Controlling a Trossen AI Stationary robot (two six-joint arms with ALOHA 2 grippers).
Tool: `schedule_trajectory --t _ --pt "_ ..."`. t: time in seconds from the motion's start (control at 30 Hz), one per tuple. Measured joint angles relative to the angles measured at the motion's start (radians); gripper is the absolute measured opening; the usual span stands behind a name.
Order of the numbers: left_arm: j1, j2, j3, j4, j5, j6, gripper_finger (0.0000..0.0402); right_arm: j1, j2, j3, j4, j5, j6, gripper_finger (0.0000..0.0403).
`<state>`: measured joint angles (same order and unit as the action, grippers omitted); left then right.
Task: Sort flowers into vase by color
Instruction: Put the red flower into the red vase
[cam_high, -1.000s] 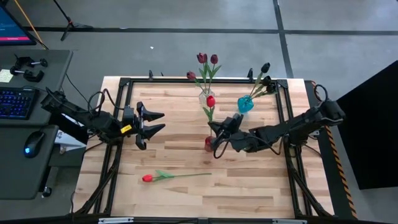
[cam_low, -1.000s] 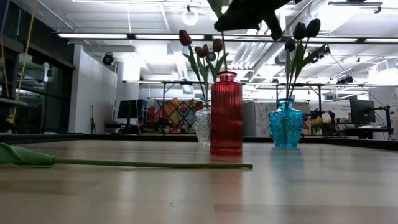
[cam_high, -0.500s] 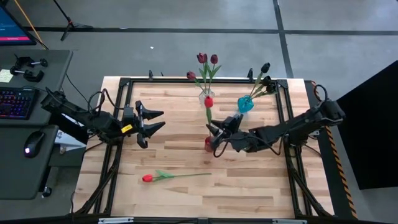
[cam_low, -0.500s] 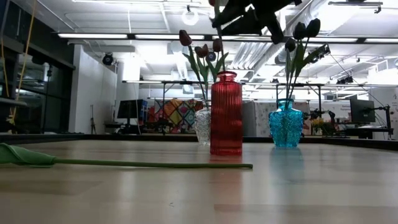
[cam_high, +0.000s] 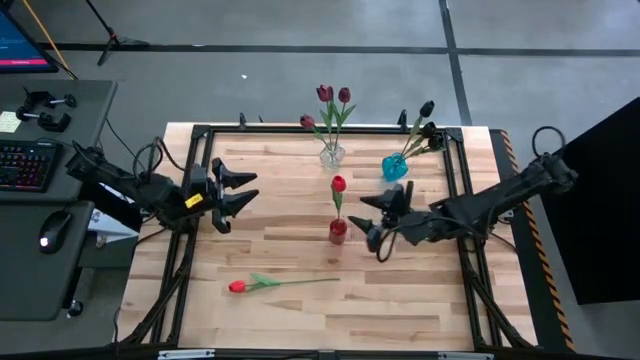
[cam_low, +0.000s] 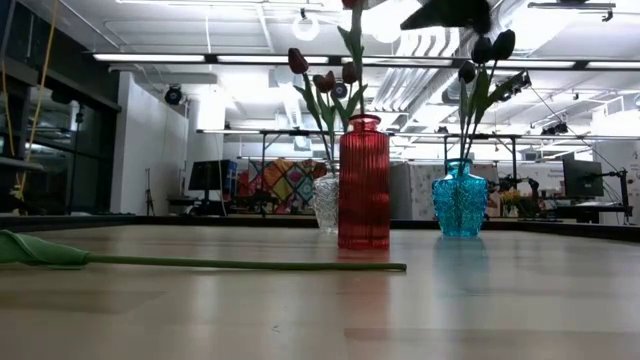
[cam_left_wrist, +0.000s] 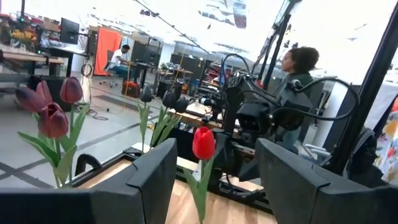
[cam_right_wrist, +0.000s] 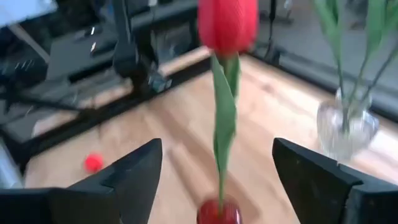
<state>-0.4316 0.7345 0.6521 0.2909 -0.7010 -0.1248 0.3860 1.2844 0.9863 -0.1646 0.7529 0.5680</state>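
Observation:
One red tulip (cam_high: 338, 184) stands with its stem in the red ribbed vase (cam_high: 338, 229) at mid-table, also seen as the tulip (cam_right_wrist: 227, 25) in the right wrist view. My right gripper (cam_high: 365, 222) is open just right of that vase, touching nothing. A second red tulip (cam_high: 237, 286) lies flat on the table near the front, its stem (cam_low: 240, 263) pointing right. Maroon tulips stand in the clear vase (cam_high: 331, 155) and near-black ones in the blue vase (cam_high: 394, 167). My left gripper (cam_high: 245, 188) waits open over the table's left side.
The three vases stand close together at the table's middle and far side, with the red vase (cam_low: 363, 182) nearest. A black frame runs around the tabletop (cam_high: 300, 320). A desk with keyboard and mouse is off the left edge. A person (cam_left_wrist: 298, 62) sits in the room beyond.
My right gripper has opened and let go of the red tulip's stem, then drawn back toward the table's right edge. The tulip has sunk lower into the red vase and stands there by itself.

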Motion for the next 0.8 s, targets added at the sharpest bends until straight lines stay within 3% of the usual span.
schedule_trajectory --t 0.1,0.17,0.3,0.4,0.53,0.7,0.8 --pt "0.0 0.01 0.004 -0.044 0.02 -0.102 0.0207 0.016 -0.061 0.0 -0.17 -0.056 0.112 0.0296" --pt "0.0 0.042 0.034 -0.183 0.088 -0.253 0.0207 0.027 -0.089 0.0 -0.265 -0.081 0.2 0.0296" --pt "-0.002 0.186 0.117 -0.515 0.307 -0.533 0.0207 0.052 -0.109 0.0 -0.393 -0.098 0.326 0.0296" --pt "-0.02 0.34 0.157 -0.664 0.505 -0.633 0.0207 0.066 -0.107 0.0 -0.439 -0.104 0.35 0.0296" --pt "-0.063 0.548 0.191 -0.707 0.657 -0.614 0.0207 0.07 -0.103 0.0 -0.464 -0.107 0.352 0.0296" --pt "-0.09 0.752 0.289 -0.713 0.664 -0.431 0.0207 0.069 -0.098 0.0 -0.468 -0.108 0.359 0.0296" --pt "-0.097 0.813 0.345 -0.765 0.665 -0.365 0.0207 0.069 -0.092 0.0 -0.431 -0.166 0.386 0.0296"
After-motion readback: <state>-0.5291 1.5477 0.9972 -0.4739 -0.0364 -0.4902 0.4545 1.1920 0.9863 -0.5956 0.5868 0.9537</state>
